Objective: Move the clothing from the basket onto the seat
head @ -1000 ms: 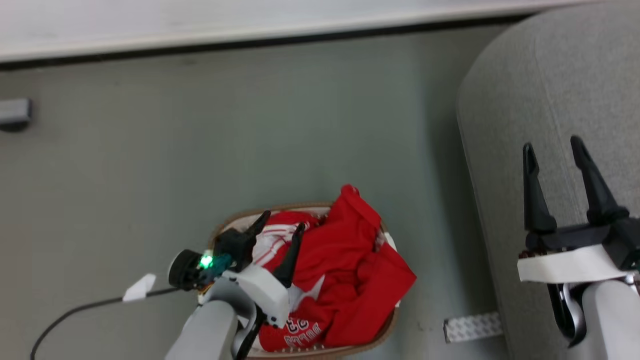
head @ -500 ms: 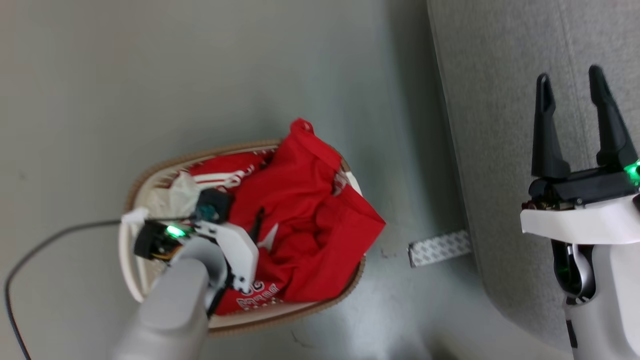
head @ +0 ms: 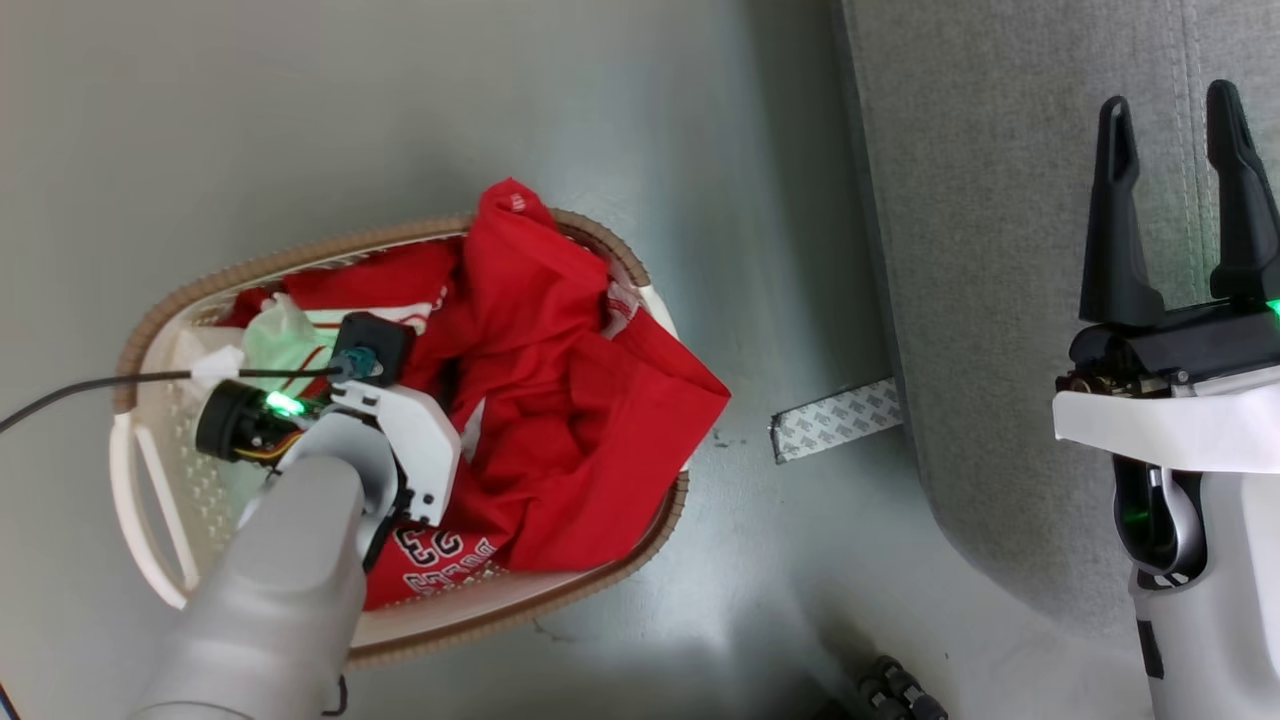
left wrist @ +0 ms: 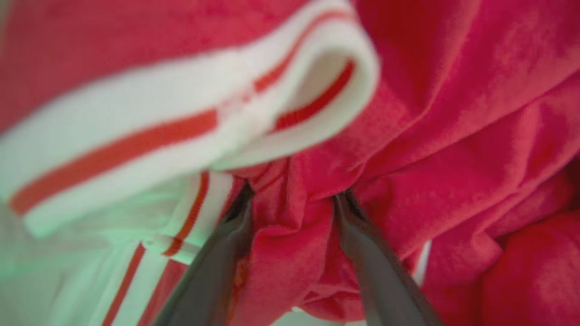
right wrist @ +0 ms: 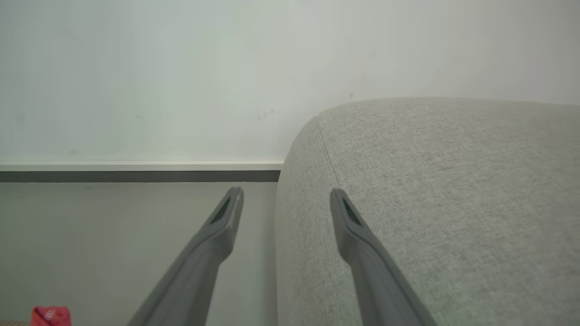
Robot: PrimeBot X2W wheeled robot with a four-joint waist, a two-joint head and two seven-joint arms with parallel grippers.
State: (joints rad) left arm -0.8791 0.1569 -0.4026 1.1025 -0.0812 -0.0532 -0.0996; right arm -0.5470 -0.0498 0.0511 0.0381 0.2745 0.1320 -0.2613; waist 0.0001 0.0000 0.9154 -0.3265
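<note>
Left gripper (left wrist: 294,194): the fingers stand apart and their tips are sunk into the red clothing (head: 560,400). A bunched fold bulges between them and is not pinched.
Right gripper (head: 1170,100): it is spread wide with nothing between the fingers, and it hangs over the sofa (head: 1000,200) near its rounded edge.
Clothing: it is heaped in the laundry basket (head: 300,255). One red flap spills over the rim on the side facing the sofa.
Basket: white perforated walls with a brown rim. It stands on the grey floor (head: 300,100), apart from the sofa.
Head view adds: the pale left forearm reaches down into the basket and hides its own fingers. A black cable (head: 90,385) crosses the left rim. A grey patterned strip (head: 835,420) lies on the floor against the sofa's base.
Left wrist view adds: a close, blurred look at the white band with a red stripe (left wrist: 181,131), folded above the fingertips.
Right wrist view adds: the white wall (right wrist: 136,68) behind the sofa's corner, and a scrap of red at the lower left edge.
Writing: the jersey print (head: 440,560) near the basket's front rim reads "23" over "BULLS", upside down in the head view.
</note>
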